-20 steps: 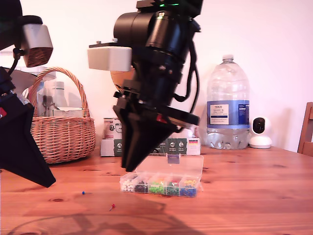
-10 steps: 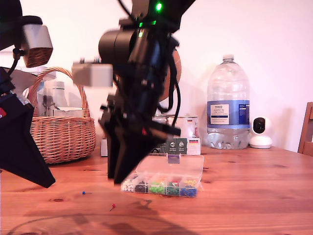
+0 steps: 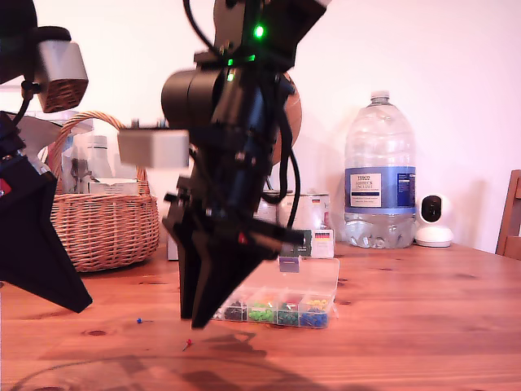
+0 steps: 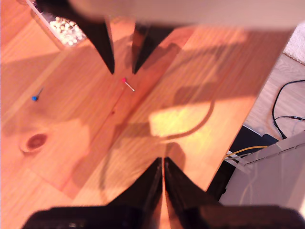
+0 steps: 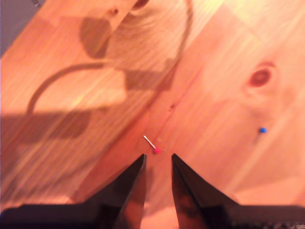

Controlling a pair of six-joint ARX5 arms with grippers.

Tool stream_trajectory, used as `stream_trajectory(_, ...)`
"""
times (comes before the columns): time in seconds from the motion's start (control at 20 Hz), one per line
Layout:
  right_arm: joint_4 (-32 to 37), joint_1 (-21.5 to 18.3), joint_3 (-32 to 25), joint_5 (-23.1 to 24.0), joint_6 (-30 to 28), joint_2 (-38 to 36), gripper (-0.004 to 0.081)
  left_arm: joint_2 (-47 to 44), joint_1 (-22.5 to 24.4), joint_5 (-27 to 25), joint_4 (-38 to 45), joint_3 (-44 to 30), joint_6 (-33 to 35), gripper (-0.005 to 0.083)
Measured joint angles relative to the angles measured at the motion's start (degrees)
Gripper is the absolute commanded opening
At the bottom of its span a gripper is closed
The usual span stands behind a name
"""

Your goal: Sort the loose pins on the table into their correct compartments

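Red pin [image 5: 150, 143] lay flat on the table [image 5: 214, 57] just ahead of the tips of my second gripper [image 5: 158, 155], and you had nothing standing between them. The jaws were parted by a narrow gap, several times wider than the pin's head, and they held nothing and were not touching the pin. Its round head was the end nearest the tips. The thin shaft ran away from them, slanted across the line of the jaws rather than along it.

Farther out to one side you could see a blue pin [image 5: 262, 130], well apart from the red one, with a dark knot [image 5: 261, 76] in the wood beyond it. The clear box of compartments [image 3: 277, 314] sat behind that gripper with its lid up.

My first gripper [image 4: 163, 160] faced it across the red pin, well back, with its jaws closed together and nothing between them. A wicker basket [image 3: 102, 228] and a water bottle [image 3: 378, 179] stood at the far edge.
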Motion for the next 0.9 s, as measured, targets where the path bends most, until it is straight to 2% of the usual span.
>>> stream_trajectory(0.3,0.09,0.17,0.0,-1.03,-0.02,0.59,0.0101,0.0,0.0,-0.02,0.0,0.0,-0.15,-0.0023)
stream_trajectory(0.9,0.02,0.17,0.0,-1.2,-0.02,0.68,0.0101,0.0,0.0,-0.02,0.0,0.0,-0.17,-0.0023)
